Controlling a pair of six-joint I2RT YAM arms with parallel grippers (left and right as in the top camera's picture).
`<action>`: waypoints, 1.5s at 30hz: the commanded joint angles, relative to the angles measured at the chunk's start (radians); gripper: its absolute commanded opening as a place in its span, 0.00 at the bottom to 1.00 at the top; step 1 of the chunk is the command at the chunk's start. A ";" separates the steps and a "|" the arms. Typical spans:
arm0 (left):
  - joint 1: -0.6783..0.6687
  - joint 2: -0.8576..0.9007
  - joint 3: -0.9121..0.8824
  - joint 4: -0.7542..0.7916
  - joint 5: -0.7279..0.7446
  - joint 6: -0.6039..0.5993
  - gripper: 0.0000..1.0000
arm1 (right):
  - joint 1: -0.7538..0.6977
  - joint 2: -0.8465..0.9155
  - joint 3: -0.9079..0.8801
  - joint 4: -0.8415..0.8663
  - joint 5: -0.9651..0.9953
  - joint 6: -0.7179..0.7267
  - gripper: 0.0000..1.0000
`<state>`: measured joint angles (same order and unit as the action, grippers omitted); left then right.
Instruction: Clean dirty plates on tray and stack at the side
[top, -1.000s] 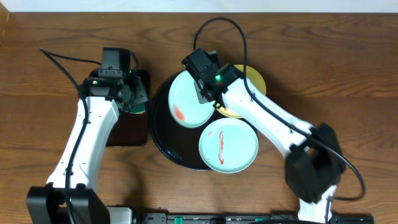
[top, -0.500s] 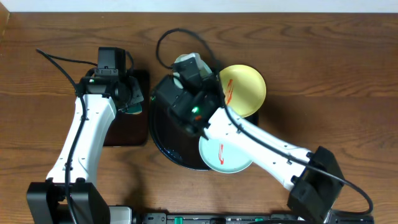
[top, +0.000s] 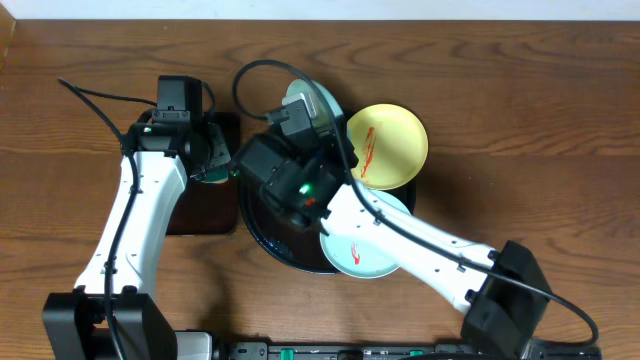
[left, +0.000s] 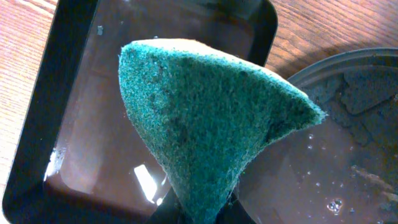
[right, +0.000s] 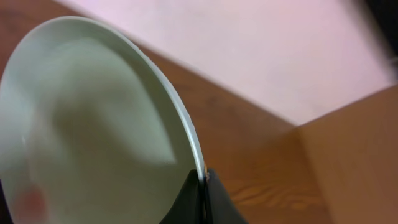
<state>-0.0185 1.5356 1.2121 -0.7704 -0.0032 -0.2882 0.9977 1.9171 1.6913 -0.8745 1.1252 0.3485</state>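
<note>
Overlapping tray (top: 264, 236): yel plate (top: 395, 140), blue plate (top: 356, 263)

Left of the tray (top: 258, 232), the left arm (top: 130, 220) is showing white links, black joints, a small green light and a thin black cable. Over the tray, the right arm (top: 420, 238) is showing matching white shells, black housings, a looping black cable and green and red lights.

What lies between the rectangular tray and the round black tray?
A strip of bare table separates rectangular tray and round tray, in the left wrist view.
</note>
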 joint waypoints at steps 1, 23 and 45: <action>0.003 0.002 0.000 0.000 -0.001 -0.002 0.08 | -0.088 -0.023 0.005 -0.010 -0.377 0.018 0.01; 0.003 0.002 0.000 0.001 -0.001 -0.002 0.07 | -1.049 -0.164 -0.021 -0.274 -1.127 0.013 0.01; 0.003 0.002 0.000 0.001 -0.001 -0.001 0.07 | -1.247 -0.175 -0.444 0.024 -1.091 0.006 0.29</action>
<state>-0.0185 1.5356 1.2121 -0.7704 -0.0029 -0.2882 -0.2394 1.7603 1.2015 -0.8330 0.0368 0.3576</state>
